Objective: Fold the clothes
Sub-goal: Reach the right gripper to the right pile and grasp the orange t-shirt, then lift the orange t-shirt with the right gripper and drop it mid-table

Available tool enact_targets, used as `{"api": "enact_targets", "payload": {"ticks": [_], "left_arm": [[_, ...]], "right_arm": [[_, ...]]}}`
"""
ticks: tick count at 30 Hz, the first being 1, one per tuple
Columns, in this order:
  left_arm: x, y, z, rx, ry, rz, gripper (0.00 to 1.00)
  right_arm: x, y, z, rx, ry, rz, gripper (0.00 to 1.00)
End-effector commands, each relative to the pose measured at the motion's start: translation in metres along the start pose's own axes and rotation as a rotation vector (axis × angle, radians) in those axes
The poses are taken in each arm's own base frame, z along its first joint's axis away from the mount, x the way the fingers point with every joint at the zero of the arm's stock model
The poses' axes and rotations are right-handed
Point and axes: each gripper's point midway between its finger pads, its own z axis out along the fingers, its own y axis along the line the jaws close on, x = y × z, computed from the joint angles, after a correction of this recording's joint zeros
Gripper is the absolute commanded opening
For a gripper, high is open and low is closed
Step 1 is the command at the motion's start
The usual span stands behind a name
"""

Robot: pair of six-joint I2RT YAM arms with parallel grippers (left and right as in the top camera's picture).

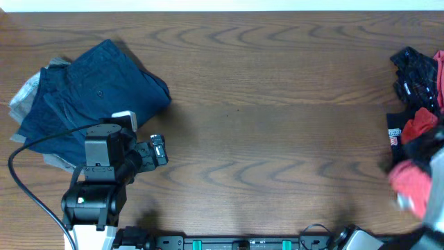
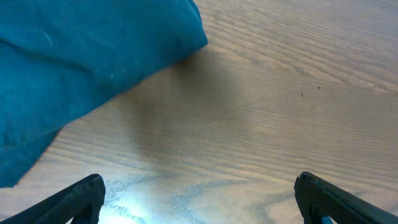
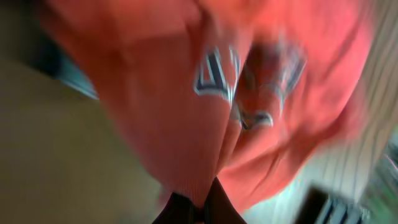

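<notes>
A folded blue garment (image 1: 90,97) is laid near the left edge of the desk (image 1: 277,139), and a clothing pile (image 1: 416,90) at the right edge; bare wood is seen between them. The left end effector (image 2: 199,193) is held wide open, gripping nothing. A red printed garment (image 3: 186,93) is pinched in the closed right end effector (image 3: 198,208).

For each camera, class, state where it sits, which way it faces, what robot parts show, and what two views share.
Overhead: above the table, facing straight down; left arm shows.
Left wrist: facing down at the blue garment; open left gripper shows.
Right wrist: close against the red garment; right gripper pinches it.
Shared: overhead and left wrist both show the blue garment.
</notes>
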Motion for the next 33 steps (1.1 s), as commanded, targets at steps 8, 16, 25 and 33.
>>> {"api": "enact_targets", "payload": {"ticks": [8, 16, 25, 33], "left_arm": [[-0.01, -0.002, -0.005, 0.005, -0.034, -0.013, 0.98], [-0.01, -0.002, -0.005, 0.005, -0.034, -0.013, 0.98], [-0.01, -0.002, -0.005, 0.005, -0.034, -0.013, 0.98], [-0.011, -0.002, -0.005, 0.005, -0.035, -0.013, 0.98]], "right_arm": [[-0.07, 0.051, -0.125, -0.406, -0.356, -0.241, 0.01], [-0.11, 0.061, -0.216, -0.567, -0.595, -0.216, 0.05], [-0.034, 0.025, -0.113, -0.273, -0.129, -0.305, 0.01], [-0.059, 0.038, -0.103, -0.283, -0.185, -0.252, 0.01]]}}
